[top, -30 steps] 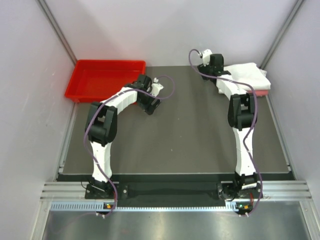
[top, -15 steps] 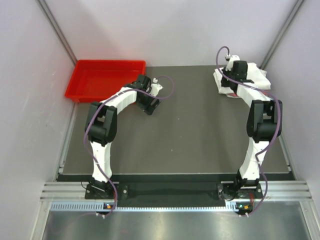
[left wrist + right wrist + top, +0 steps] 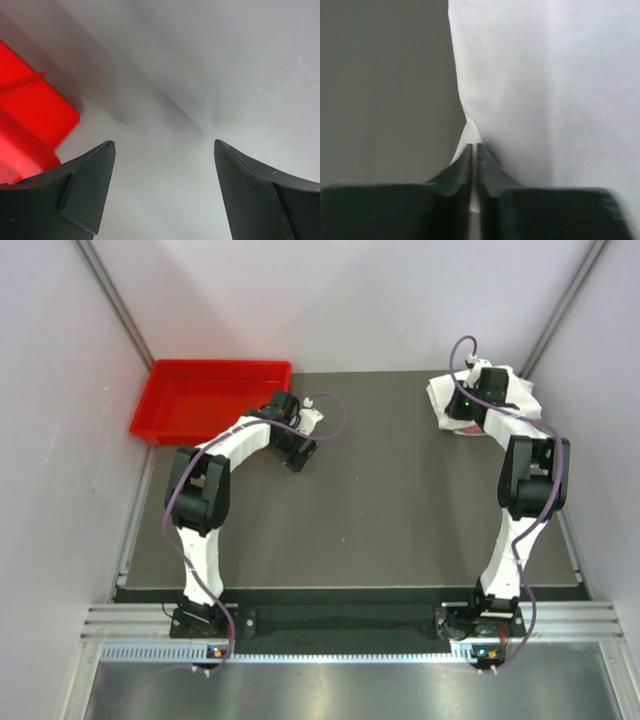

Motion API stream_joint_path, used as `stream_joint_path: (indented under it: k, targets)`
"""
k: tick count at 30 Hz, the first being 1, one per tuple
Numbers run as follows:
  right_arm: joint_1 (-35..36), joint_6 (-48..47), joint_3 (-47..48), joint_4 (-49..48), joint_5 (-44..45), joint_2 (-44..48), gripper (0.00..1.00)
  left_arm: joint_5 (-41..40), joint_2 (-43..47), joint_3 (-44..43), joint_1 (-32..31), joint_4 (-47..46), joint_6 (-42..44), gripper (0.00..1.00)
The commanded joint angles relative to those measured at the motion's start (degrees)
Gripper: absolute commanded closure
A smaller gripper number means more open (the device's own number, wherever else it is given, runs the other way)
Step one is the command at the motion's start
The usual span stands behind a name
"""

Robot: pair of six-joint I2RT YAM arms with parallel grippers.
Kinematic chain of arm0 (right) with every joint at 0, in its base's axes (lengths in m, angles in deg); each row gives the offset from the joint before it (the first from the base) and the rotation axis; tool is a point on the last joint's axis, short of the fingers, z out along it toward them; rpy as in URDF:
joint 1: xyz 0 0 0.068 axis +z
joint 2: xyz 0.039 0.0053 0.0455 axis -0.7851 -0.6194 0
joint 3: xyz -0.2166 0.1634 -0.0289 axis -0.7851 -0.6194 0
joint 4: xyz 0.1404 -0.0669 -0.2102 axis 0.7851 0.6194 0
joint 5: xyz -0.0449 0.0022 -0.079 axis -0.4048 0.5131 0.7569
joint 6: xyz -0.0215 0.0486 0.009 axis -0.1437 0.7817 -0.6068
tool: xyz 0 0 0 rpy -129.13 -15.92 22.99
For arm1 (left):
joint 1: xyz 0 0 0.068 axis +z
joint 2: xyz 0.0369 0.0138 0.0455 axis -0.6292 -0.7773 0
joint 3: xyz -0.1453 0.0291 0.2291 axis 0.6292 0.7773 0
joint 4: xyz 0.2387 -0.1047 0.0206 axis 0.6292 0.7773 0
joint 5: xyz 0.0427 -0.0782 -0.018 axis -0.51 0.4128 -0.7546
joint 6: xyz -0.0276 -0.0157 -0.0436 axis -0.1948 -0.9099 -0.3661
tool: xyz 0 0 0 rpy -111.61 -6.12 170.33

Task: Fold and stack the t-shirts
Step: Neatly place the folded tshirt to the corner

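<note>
A white t-shirt [image 3: 510, 390] lies bunched at the back right corner of the dark table. A small red patch [image 3: 466, 428] shows at its near edge; I cannot tell whether it is the logo or the pink-red shirt. My right gripper [image 3: 468, 405] is over the shirt's left part. In the right wrist view the gripper [image 3: 476, 150] is shut on the edge of the white cloth [image 3: 545, 75], with a sliver of cloth between the fingers. My left gripper [image 3: 297, 448] is open and empty beside the red bin; its view shows only table top between the fingers [image 3: 90, 185].
A rigid red plastic bin [image 3: 210, 398] stands at the back left, also showing in the left wrist view [image 3: 30, 120]. Grey walls close in the table [image 3: 380, 510] on three sides. A metal rail runs along the near edge.
My right arm has swung right and its gripper moved from the stack's left side onto the white shirt, which now lies more bunched. The left arm has barely moved.
</note>
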Motion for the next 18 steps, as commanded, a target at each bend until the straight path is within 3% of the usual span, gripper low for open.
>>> stream_joint_path:
  k: [1,3,4,5,13,18]
  targets:
    - [-0.2,0.8,1.2,1.2,-3.0,5.0,0.80,1.5,7.6,1.9,0.4,1.6,-0.3,0.16]
    - [-0.2,1.5,-2.1,-0.4,-2.9,11.2,0.47,0.8,9.9,5.1,0.4,0.4,-1.2,0.13]
    - [-0.2,2.2,-6.1,-2.0,-2.7,13.5,0.17,0.5,12.9,6.6,0.4,-0.3,-1.9,0.13]
    - [-0.2,2.4,-7.9,-2.6,-2.4,17.7,0.00,0.1,14.5,8.1,0.5,-1.1,-2.3,0.13]
    - [0.8,8.4,-32.1,-7.6,-2.4,36.7,0.00,-9.6,32.9,26.2,3.4,-10.5,-7.9,0.09]
    - [1.3,12.4,-47.1,-10.8,-0.9,50.0,0.00,-9.4,40.9,34.0,11.5,-11.6,-12.2,0.07]
